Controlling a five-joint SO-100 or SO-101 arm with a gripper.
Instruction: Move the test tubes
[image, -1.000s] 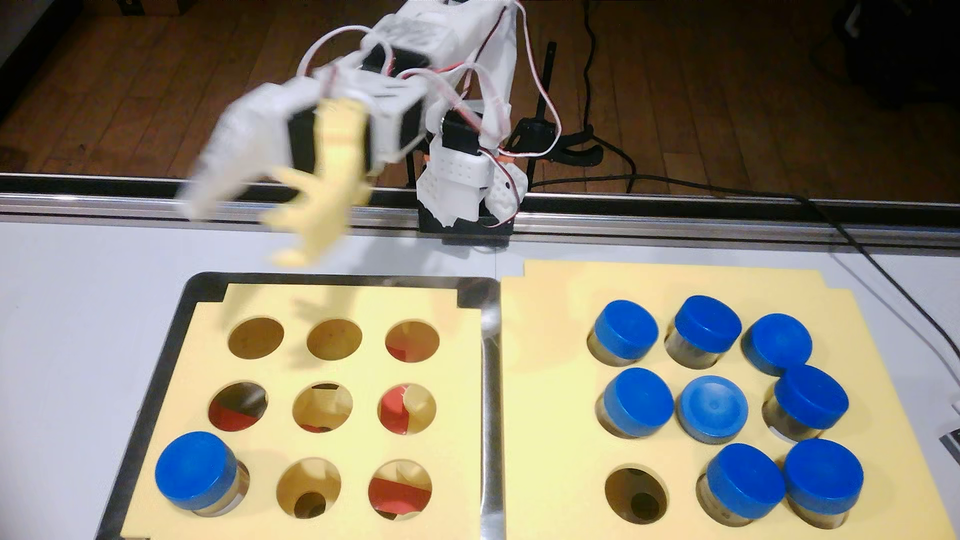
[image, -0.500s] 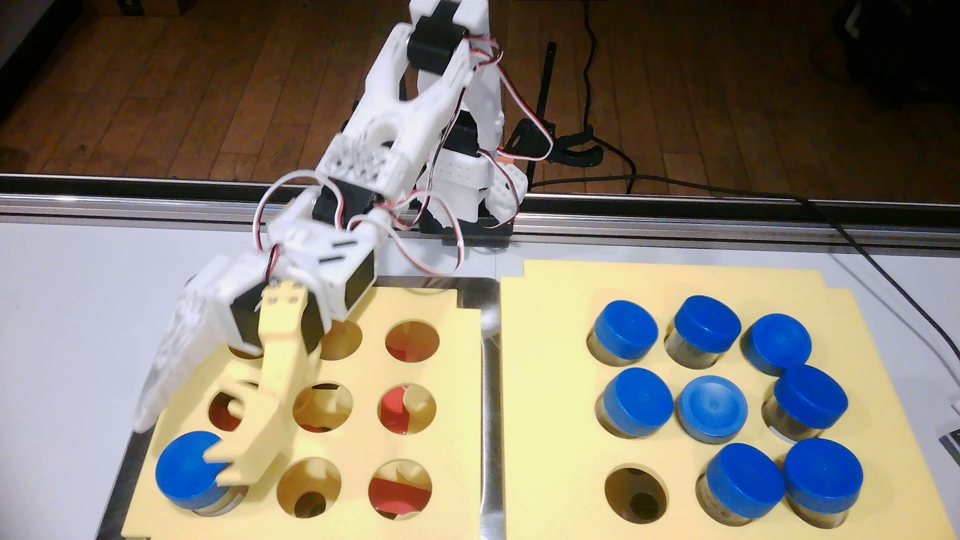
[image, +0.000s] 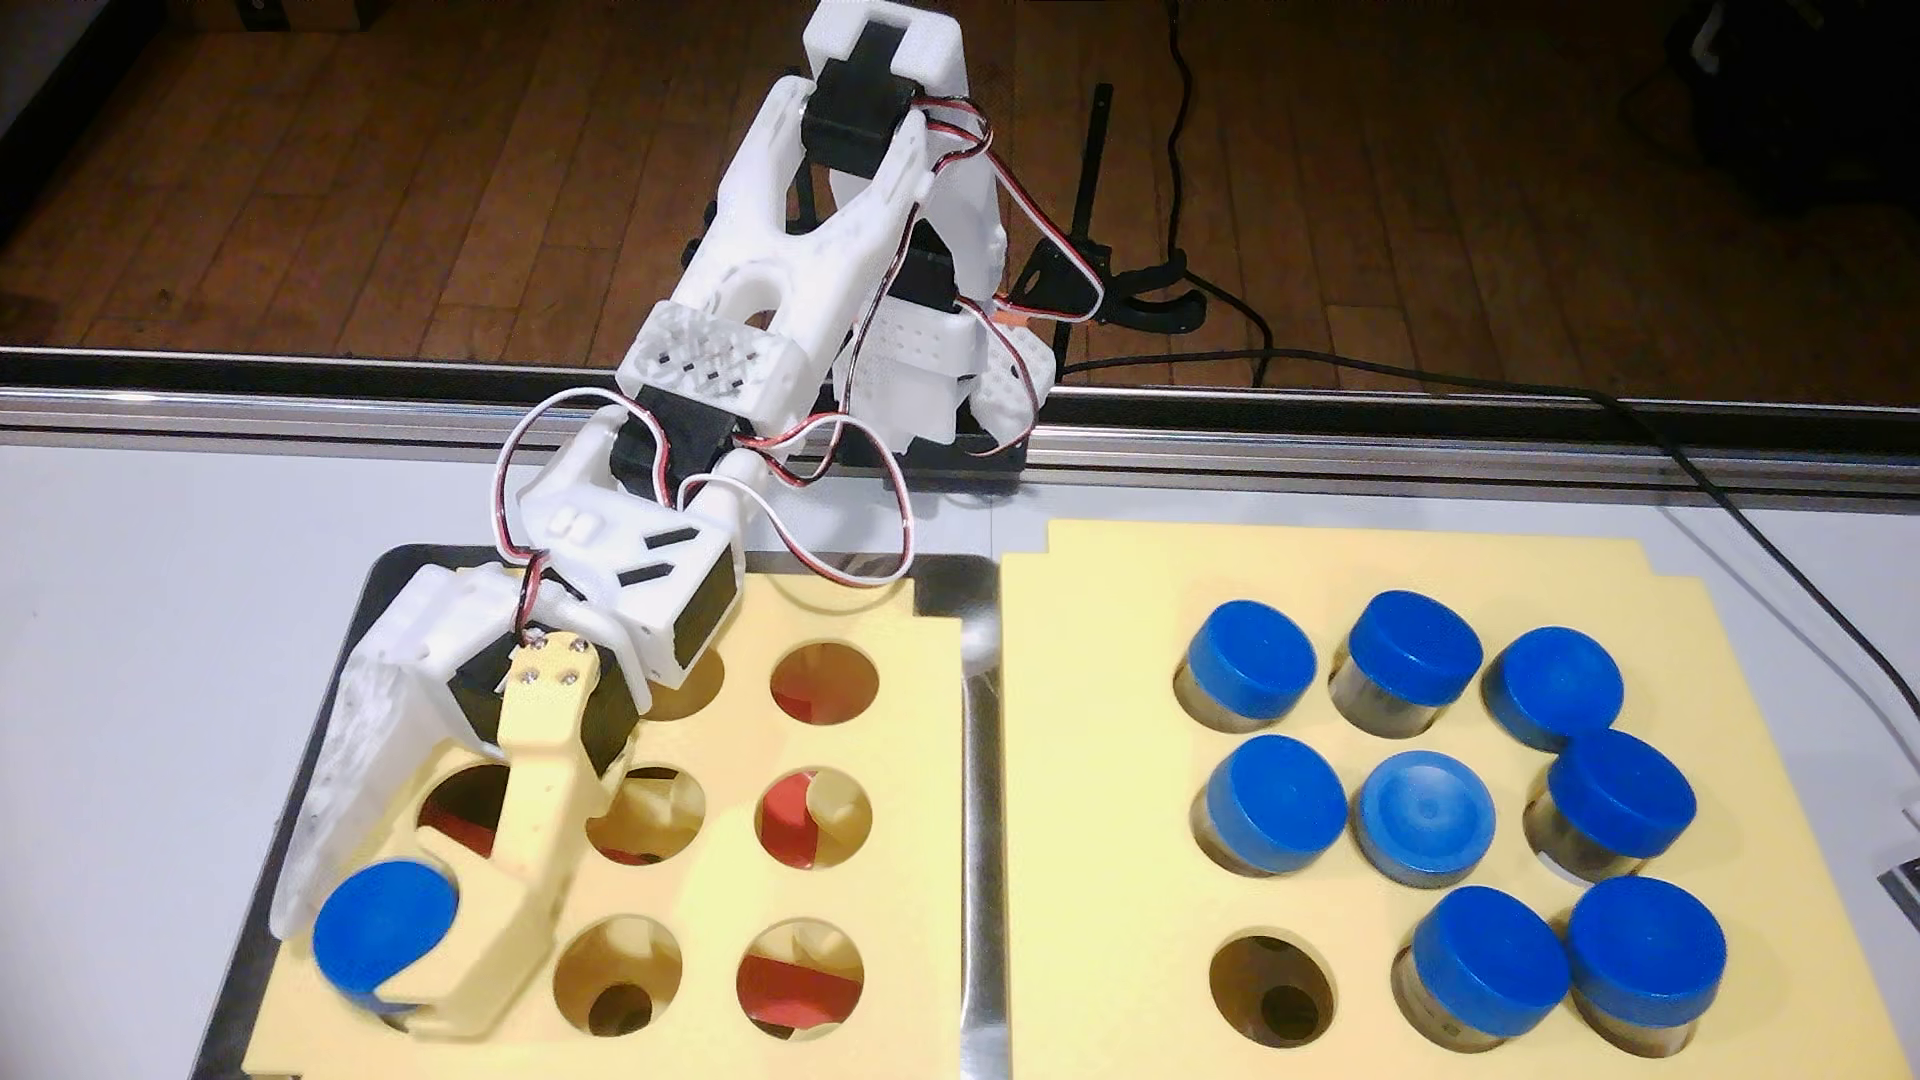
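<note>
Blue ribbed caps topped every one of the test tubes, clear tubes sunk into holes; no label or writing on them could be read. The only mark visible was a raised shape like an "S" or "8" on the white wrist block (image: 582, 524), too blurred to be sure of.

The gripper (image: 358, 940) sat low over the near left corner of the left foam board (image: 914, 831), its white finger (image: 343, 800) on the far-left side of a lone tube (image: 384, 929) and its pale yellow finger (image: 488, 935) curling round the tube's right and near side. The jaws stood narrow, both fingers against the cap, so the tube looked gripped.

Right of the gripper, the same board's other round holes stood open, showing red and cream shapes below. That board lay in a metal tray (image: 982, 831). Farther right, well apart from the gripper, the right foam board (image: 1091, 727) held the other eight tubes (image: 1423, 815), packed close, several leaning against each other, with one empty hole (image: 1273, 1002) at its near left.

Half a second earlier the yellow finger rested on top of the lone tube's cap with the white finger held off to the left; since then the gripper had dropped lower and closed around the cap. A second earlier it hung blurred high above the far edge of the tray.
</note>
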